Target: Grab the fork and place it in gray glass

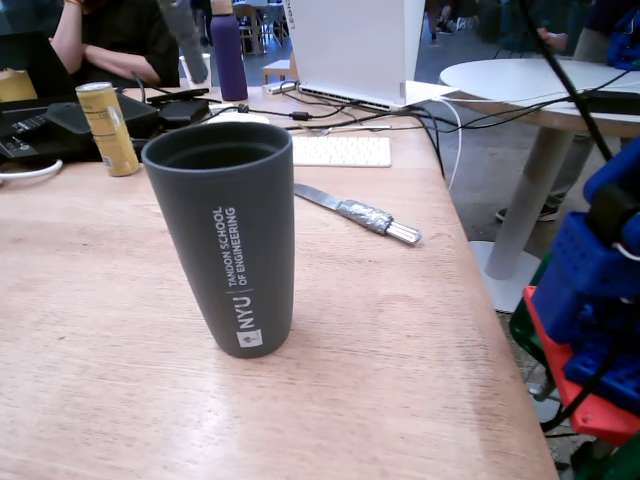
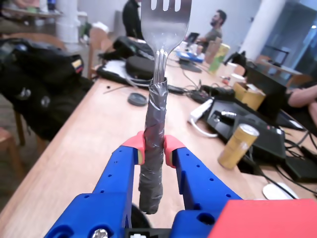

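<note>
In the wrist view my blue gripper (image 2: 154, 148) is shut on the fork (image 2: 165, 25). Its red-tipped fingers (image 2: 134, 144) clamp the foil-wrapped handle (image 2: 154, 119). The fork points away from the camera, tines at the top edge, raised above the wooden table. The gray glass (image 1: 228, 245) stands upright in the middle of the table in the fixed view, with white NYU print and an open mouth that looks empty. Only part of its rim shows at the bottom of the wrist view. In the fixed view only blue arm parts (image 1: 595, 290) show at the right edge. The end of the fork's handle shows at the top edge, but the fingers are not visible there.
A foil-handled knife (image 1: 355, 212) lies behind and right of the glass. A yellow can (image 1: 108, 128) stands at its back left and also shows in the wrist view (image 2: 238, 146). A white keyboard (image 1: 340, 150), cables, a purple bottle (image 1: 228, 55) and a laptop line the back. The table's edge runs along the right.
</note>
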